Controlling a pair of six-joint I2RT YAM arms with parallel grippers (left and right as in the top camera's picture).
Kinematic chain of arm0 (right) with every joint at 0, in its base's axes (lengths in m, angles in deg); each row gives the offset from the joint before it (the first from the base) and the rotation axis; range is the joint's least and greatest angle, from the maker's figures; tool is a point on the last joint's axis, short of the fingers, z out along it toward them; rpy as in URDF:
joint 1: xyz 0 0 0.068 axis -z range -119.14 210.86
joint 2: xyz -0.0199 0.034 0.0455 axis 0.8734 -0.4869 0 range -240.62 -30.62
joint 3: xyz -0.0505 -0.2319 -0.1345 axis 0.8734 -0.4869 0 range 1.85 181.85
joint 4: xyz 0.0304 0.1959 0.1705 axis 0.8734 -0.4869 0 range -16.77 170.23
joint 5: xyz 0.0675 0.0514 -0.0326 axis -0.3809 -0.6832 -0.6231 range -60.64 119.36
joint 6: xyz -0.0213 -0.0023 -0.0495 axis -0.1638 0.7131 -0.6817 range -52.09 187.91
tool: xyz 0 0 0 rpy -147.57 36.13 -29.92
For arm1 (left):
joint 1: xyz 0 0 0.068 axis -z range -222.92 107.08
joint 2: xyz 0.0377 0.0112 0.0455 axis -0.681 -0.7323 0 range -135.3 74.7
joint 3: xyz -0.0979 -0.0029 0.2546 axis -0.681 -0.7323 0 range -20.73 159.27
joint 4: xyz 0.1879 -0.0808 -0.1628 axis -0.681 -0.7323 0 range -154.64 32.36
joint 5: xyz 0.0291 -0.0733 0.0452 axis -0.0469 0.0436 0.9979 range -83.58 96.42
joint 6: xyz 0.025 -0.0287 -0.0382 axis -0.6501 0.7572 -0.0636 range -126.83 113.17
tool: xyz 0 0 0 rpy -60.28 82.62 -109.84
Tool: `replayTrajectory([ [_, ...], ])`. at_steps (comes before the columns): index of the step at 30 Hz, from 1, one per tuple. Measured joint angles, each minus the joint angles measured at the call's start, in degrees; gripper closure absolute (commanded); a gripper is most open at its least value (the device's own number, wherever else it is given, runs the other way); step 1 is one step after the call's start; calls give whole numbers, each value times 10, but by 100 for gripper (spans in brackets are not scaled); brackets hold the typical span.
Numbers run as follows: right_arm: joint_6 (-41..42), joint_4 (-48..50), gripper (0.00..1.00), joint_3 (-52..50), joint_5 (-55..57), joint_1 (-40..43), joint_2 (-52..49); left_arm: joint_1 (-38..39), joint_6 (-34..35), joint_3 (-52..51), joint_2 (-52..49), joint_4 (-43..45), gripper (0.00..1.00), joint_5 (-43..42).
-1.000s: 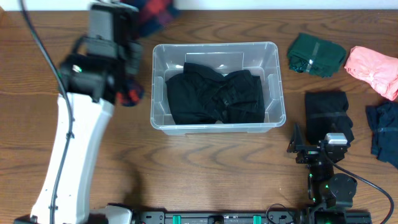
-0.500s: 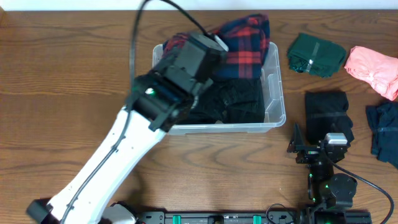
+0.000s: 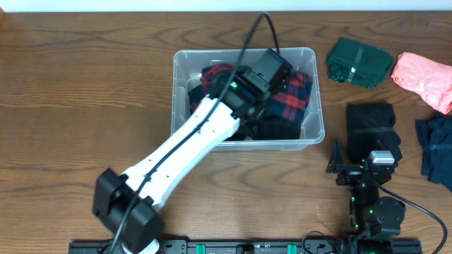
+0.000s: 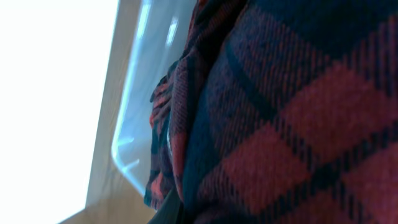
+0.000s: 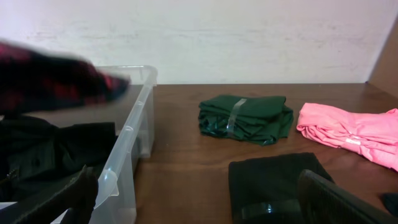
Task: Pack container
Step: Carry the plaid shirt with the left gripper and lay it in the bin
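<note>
The clear container (image 3: 178, 106) stands at the table's middle. A black garment (image 3: 279, 130) lies in it. My left arm reaches into it from the front left. My left gripper (image 3: 277, 76) is over the bin's middle, shut on a red and navy plaid garment (image 3: 295, 95) that drapes onto the black one. In the left wrist view the plaid garment (image 4: 292, 118) fills the middle and right of the frame and hides the fingers; the container's wall (image 4: 134, 93) shows at the left. My right gripper (image 3: 360, 169) is open and empty at the front right, also seen in its wrist view (image 5: 205, 205).
Right of the container lie a folded green garment (image 3: 358, 62), a pink one (image 3: 424, 79), a black one (image 3: 372, 127) just ahead of my right gripper, and a navy one (image 3: 438, 152) at the right edge.
My left arm swung from the far left over the container with the plaid garment and lowered it into the bin, across both halves. The right arm has not moved.
</note>
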Motion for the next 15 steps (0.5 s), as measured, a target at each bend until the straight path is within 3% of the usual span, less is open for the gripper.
replayTrajectory([
  [15,0,0,1,0,0,0,0,2,-76,0,-32,82,94,21],
])
